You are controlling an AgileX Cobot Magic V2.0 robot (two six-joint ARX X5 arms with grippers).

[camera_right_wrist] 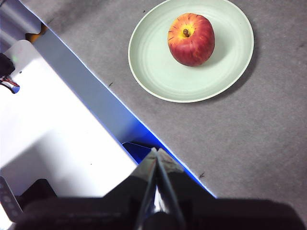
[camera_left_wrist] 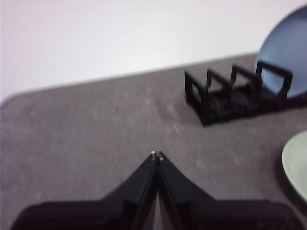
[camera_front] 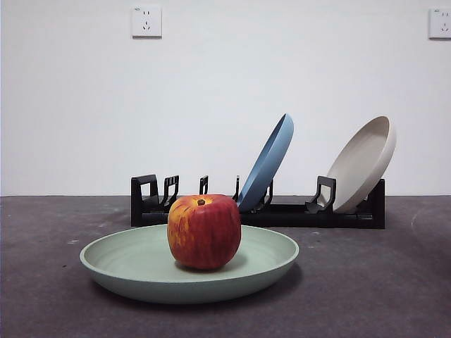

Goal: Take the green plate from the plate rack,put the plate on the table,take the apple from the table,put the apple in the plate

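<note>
No legible text anywhere, perhaps tiny unreadable marks on wall sockets [camera_front: 146, 21].

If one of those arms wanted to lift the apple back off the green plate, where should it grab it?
Probably from straight above, closing the gripper on opposite sides of the apple at its widest part. It stands upright in the green plate with its stem dimple up, and the raised rim would hinder a low sideways approach. Both grippers, left and right, are shut and away from it.
</note>
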